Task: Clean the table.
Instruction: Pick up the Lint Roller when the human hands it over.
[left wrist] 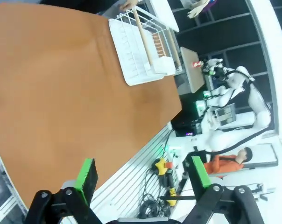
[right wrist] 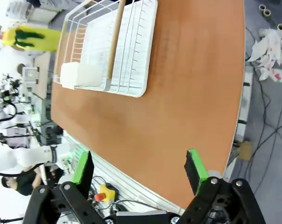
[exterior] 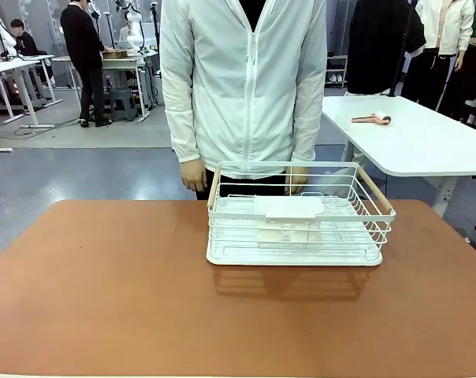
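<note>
The left gripper (left wrist: 143,173) and right gripper (right wrist: 138,169) hang over the near edge with jaws wide apart and empty, probably ready to start. Ahead of them the table (left wrist: 61,93) lies bare up to a wire rack (right wrist: 108,46). Beyond it stands a person (exterior: 242,79).

No readable text, labels, brands or numbers on any surface in these views.
</note>
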Robot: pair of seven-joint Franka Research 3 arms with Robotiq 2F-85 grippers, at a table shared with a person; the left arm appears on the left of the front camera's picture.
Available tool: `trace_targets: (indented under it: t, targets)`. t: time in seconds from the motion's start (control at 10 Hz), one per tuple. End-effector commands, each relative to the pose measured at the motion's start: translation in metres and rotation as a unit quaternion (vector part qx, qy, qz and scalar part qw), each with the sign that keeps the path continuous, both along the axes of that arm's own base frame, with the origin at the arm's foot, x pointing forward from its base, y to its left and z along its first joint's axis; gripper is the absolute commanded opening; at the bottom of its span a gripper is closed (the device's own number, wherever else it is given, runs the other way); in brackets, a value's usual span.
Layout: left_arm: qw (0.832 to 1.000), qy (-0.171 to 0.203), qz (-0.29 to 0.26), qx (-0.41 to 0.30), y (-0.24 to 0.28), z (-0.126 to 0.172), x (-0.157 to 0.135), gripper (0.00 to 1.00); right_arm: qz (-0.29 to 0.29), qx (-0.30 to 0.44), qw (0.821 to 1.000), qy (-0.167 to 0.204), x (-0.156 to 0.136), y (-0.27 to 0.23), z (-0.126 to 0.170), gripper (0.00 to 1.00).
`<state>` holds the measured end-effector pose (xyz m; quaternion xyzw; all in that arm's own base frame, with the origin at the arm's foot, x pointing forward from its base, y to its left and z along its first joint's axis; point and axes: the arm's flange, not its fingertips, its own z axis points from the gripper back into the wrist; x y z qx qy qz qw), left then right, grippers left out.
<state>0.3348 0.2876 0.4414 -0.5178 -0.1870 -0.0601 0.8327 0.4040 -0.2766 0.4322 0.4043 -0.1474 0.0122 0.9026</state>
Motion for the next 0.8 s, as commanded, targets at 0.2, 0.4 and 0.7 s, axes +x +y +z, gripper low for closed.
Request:
trace_targets:
  t: [0.2,0.4,0.7]
  targets:
    - [0.999,0.020,0.009,-0.050,0.019,-0.002,0.015,1.00,-0.060,0.123,0.990,-0.023,-0.001,-0.033,-0.015,1.00]
    - [0.998,0.015,0.009,-0.062,0.018,0.000,0.018,1.00,-0.060,0.144,0.986,-0.058,-0.005,-0.030,-0.016,1.00]
    - [0.999,0.009,0.006,-0.048,0.014,-0.007,0.017,1.00,-0.071,0.142,0.986,-0.042,-0.005,-0.035,-0.015,1.00]
